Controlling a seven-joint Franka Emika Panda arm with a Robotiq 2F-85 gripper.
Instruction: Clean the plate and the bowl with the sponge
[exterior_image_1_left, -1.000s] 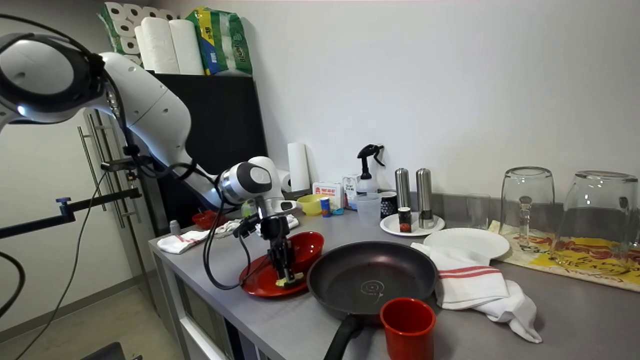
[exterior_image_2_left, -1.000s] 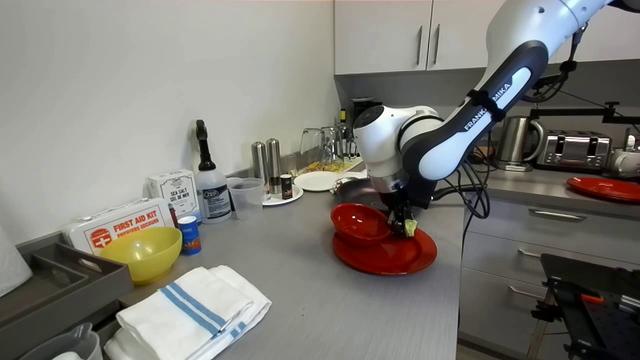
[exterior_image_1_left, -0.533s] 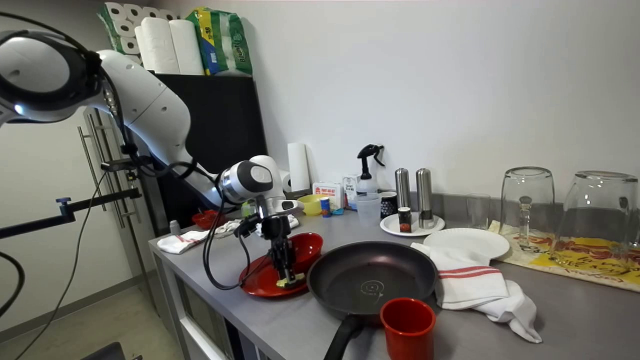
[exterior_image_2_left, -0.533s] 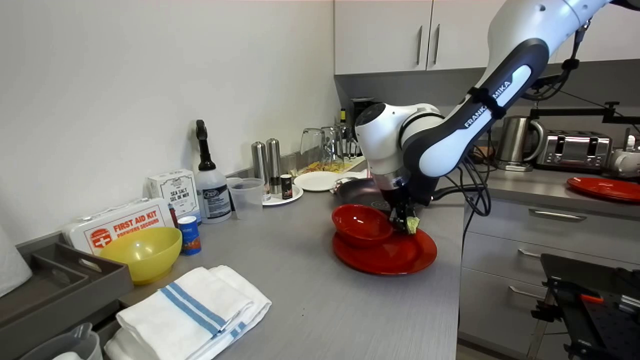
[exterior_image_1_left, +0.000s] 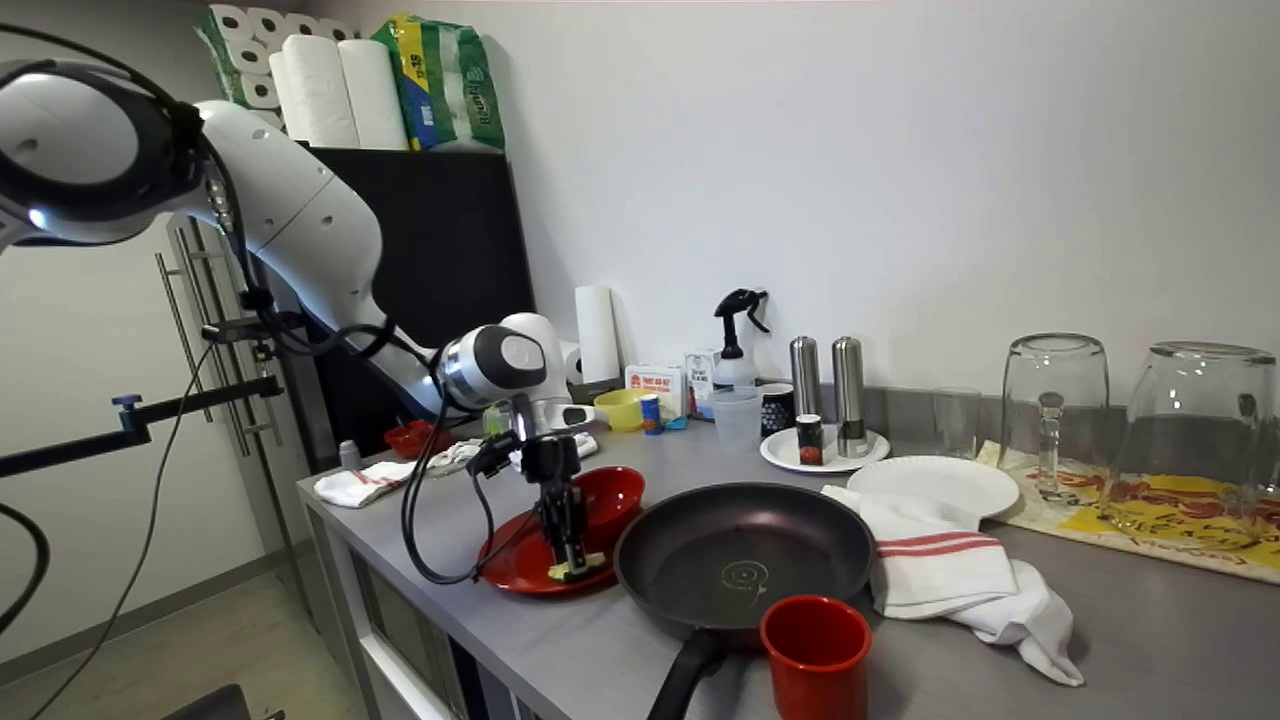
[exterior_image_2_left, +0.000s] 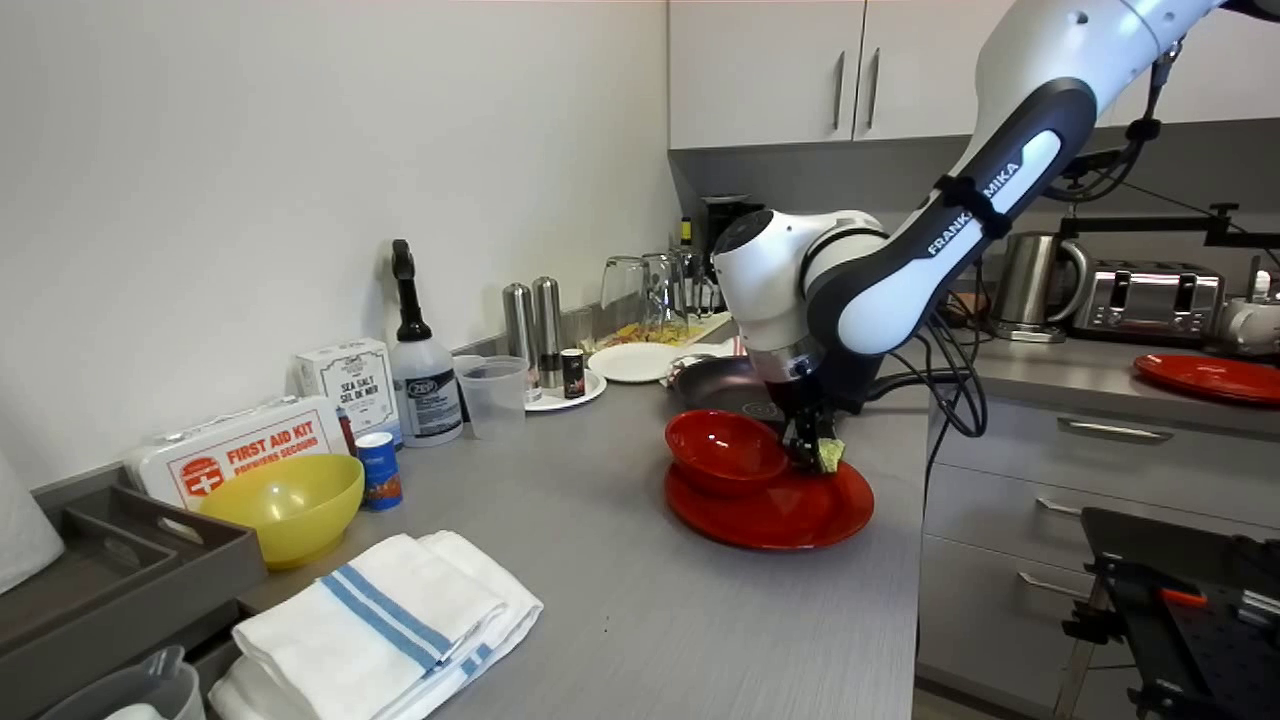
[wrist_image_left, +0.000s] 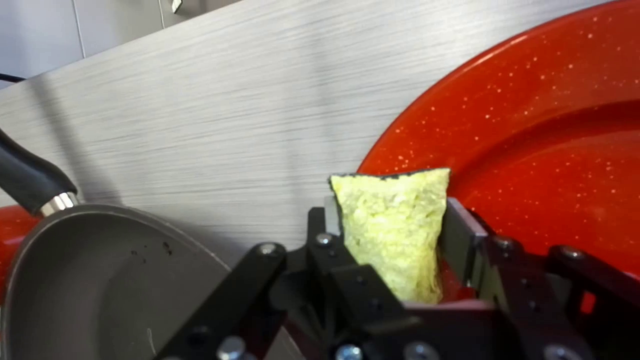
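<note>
The glossy red plate (exterior_image_2_left: 790, 522) lies flat near the counter's front edge, and its speckled rim fills the right of the wrist view. On one side of that plate the red bowl (exterior_image_2_left: 722, 442) sits slightly tilted, visible in both exterior views. A yellow-green sponge (wrist_image_left: 392, 200) with a dark backing is pinched between my gripper's two finger pads (wrist_image_left: 462, 235). My gripper (exterior_image_1_left: 570, 560) is shut on it, pointing down over the pan-side rim of the plate, beside the bowl. The sponge appears to touch the plate there; its underside is hidden.
A black frying pan (exterior_image_1_left: 745, 560) stands close beside the plate, its handle toward the front. Near it are a red cup (exterior_image_1_left: 818, 650) and a white cloth with red stripes (exterior_image_1_left: 940, 570). Folded towels (exterior_image_2_left: 390, 620) and a yellow bowl (exterior_image_2_left: 290, 505) lie farther along the counter.
My gripper and the sponge have shifted slightly toward the counter's front edge, along the plate. The red bowl has moved a tiny bit the same way. The grip is unchanged.
</note>
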